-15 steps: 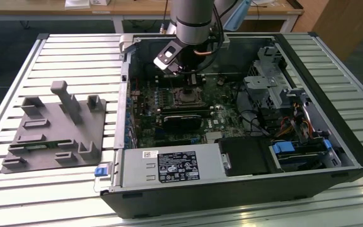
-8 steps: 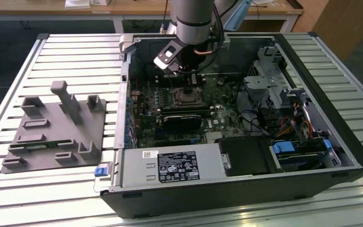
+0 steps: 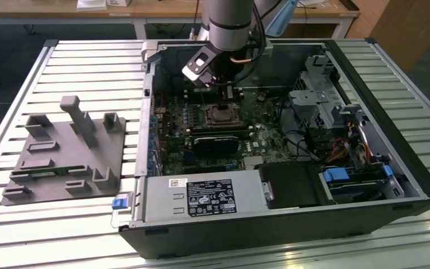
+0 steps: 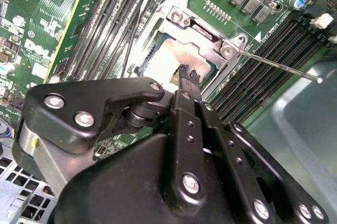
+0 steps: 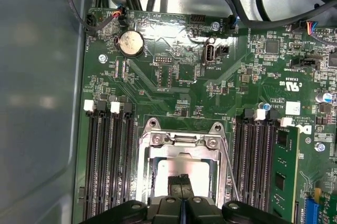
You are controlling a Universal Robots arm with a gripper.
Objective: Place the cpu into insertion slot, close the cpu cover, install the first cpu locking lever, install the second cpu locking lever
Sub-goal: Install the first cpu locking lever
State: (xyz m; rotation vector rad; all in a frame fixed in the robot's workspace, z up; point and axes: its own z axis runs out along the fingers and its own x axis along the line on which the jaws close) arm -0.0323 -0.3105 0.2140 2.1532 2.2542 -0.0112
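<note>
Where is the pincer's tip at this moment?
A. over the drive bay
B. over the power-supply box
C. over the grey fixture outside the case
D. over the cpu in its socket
D: in the second wrist view the pincer ends, tips together, just above the pale cpu lying in the socket.

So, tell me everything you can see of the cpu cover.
The cpu cover is a thin silvery metal frame with a square cut-out window, lying flat on the green board. Two screws show at one end. The pale cpu shows through the window, where the shut pincer points. A thin lever rod runs beside it.
</note>
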